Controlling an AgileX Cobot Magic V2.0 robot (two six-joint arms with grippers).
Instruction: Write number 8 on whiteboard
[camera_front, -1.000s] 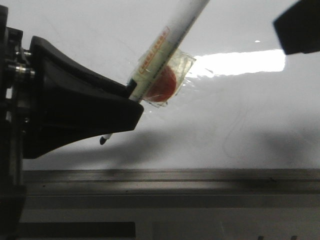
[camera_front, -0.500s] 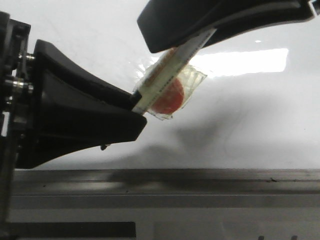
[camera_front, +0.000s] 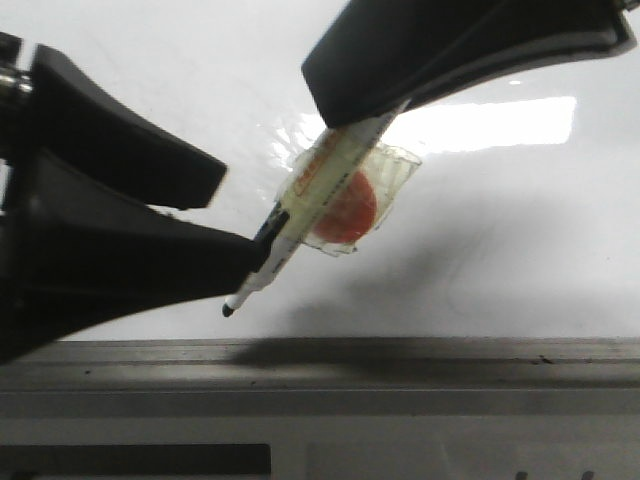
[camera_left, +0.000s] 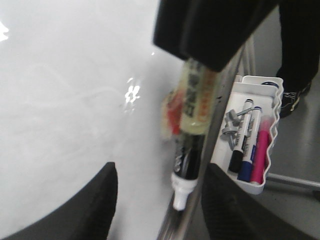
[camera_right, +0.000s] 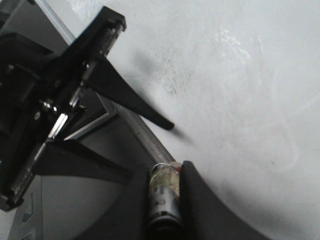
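Currently the right pincer (camera_front: 385, 115) is clamped on the upper barrel of a black-tipped marker (camera_front: 300, 215), while the left pincer (camera_front: 225, 215) stands open around its lower end. Its tip hangs just off the whiteboard (camera_front: 150, 60), near the grey ledge (camera_front: 400, 370). No number 8 shows. Risk: the angled marker may twist in that high grip and skid.

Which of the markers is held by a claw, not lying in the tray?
The taped marker, gripped by the right claw. The black, blue and pink ones lie in the white tray.
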